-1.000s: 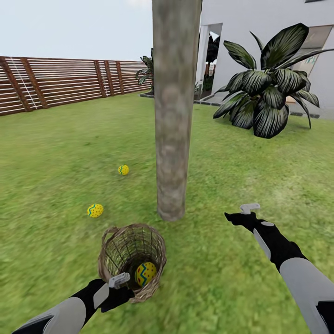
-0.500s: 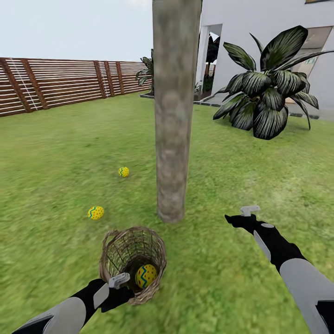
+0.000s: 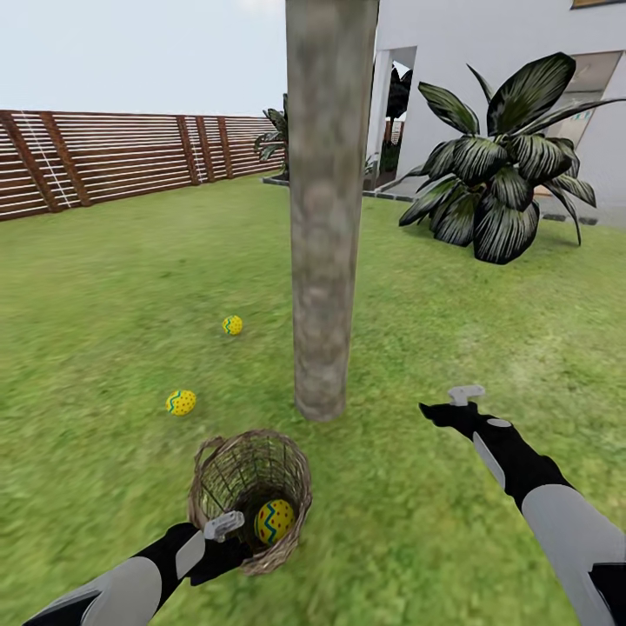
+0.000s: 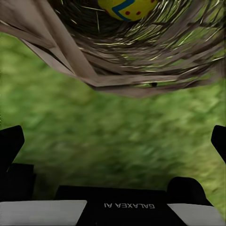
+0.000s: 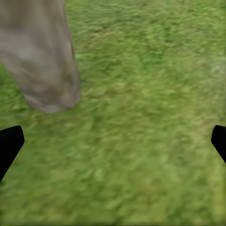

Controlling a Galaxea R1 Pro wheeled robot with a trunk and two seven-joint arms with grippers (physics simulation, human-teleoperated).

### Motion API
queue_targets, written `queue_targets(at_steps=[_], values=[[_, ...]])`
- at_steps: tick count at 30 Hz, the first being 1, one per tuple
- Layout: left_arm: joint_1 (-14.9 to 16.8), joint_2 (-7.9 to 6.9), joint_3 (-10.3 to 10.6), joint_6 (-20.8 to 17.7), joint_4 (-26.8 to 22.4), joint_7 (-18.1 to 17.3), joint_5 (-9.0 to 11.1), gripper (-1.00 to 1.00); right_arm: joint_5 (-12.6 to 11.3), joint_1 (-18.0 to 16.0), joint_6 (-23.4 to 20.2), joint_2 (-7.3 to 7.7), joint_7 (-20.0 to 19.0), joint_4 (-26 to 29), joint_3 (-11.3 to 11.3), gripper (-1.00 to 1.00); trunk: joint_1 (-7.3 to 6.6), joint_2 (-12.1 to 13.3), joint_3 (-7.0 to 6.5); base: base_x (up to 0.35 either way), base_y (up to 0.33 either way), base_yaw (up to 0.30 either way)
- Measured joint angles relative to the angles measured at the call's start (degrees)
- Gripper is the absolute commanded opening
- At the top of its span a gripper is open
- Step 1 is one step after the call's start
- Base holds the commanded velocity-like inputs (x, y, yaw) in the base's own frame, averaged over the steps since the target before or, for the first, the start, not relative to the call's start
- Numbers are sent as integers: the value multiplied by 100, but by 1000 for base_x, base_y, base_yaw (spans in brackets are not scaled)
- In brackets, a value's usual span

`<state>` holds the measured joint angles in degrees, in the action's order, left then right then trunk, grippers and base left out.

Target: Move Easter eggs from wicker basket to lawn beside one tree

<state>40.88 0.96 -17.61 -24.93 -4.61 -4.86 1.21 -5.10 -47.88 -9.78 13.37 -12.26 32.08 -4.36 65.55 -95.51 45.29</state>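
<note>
The last egg (image 3: 274, 521) lies inside the basket (image 3: 228, 474), tipped toward the robot, just beyond the left jaws (image 3: 233, 537), spread empty at its rim, while the right jaws (image 3: 452, 403) hover spread well apart.

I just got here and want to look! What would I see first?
A thick grey tree stands mid-lawn, straight ahead. In front of it sits a wicker basket with one spotted yellow egg inside, and two more eggs lie on the grass to the tree's left.
</note>
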Motion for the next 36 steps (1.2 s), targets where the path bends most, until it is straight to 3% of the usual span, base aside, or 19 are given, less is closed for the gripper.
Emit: queue_targets(at_steps=[6,36], values=[[1,14,0,0,0,0,0,100,8,0,0,-57,7,0,0,100,-132,241,-108,0,0,0],[0,-27,-1,0,-70,-44,0,100,8,0,0,-62,7,-20,-15,100,-791,1444,-646,0,0,0]])
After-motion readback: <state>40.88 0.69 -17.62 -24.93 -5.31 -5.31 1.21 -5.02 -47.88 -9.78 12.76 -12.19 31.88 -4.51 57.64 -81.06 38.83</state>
